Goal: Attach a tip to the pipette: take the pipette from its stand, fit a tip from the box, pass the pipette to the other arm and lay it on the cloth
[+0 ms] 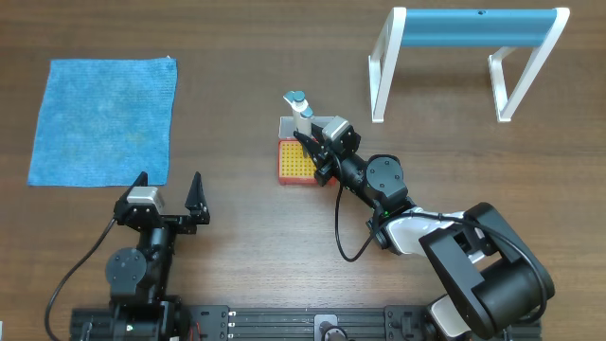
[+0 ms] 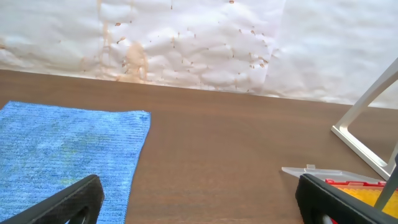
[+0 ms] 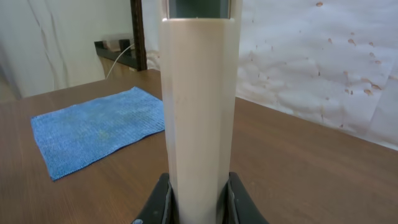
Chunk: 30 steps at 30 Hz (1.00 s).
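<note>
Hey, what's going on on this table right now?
The right hand is shut on the off-white plastic pipette, holding it upright by the orange tip box, away from its white-and-blue stand. The left hand sits open near the blue woven cloth, holding nothing.

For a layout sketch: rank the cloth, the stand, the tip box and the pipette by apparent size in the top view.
1. stand and cloth, footprints about alike
2. tip box
3. pipette, upright toward the camera, so foreshortened; rank unsure
</note>
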Available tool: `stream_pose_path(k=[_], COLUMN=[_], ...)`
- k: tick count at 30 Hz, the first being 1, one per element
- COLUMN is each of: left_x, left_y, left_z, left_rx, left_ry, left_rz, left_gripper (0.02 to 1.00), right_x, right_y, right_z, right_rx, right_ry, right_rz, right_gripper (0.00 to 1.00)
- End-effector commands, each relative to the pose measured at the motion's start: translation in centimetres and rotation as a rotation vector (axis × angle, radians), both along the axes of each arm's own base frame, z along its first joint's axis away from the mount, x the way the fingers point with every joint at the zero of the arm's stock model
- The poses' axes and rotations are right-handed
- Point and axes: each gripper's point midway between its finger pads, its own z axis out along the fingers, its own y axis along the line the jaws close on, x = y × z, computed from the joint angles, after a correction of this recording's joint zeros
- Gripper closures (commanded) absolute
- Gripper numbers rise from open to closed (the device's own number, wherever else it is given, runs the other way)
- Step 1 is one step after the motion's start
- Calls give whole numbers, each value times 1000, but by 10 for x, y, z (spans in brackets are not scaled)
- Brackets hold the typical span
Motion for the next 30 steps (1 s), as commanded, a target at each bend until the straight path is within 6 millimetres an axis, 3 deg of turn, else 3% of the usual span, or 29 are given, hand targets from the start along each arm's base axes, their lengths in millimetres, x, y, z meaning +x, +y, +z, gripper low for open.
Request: stream_pose_path(k=[1, 13, 30], left_x=[0, 0, 0], left_y=[1, 1, 1], left_z=[-1, -1, -1], left_rx=[-8, -8, -8], left_ry=[2, 2, 2], left_rz=[7, 7, 7], left_gripper=[23, 23, 23], right_x=[-1, -7, -3], right_y=[-6, -3, 0], right_z=[13, 45, 147], right_rx=[-19, 29, 106], right_ry=[-62, -120, -227], right_rz=[-23, 11, 12], right_gripper=[923, 921, 923])
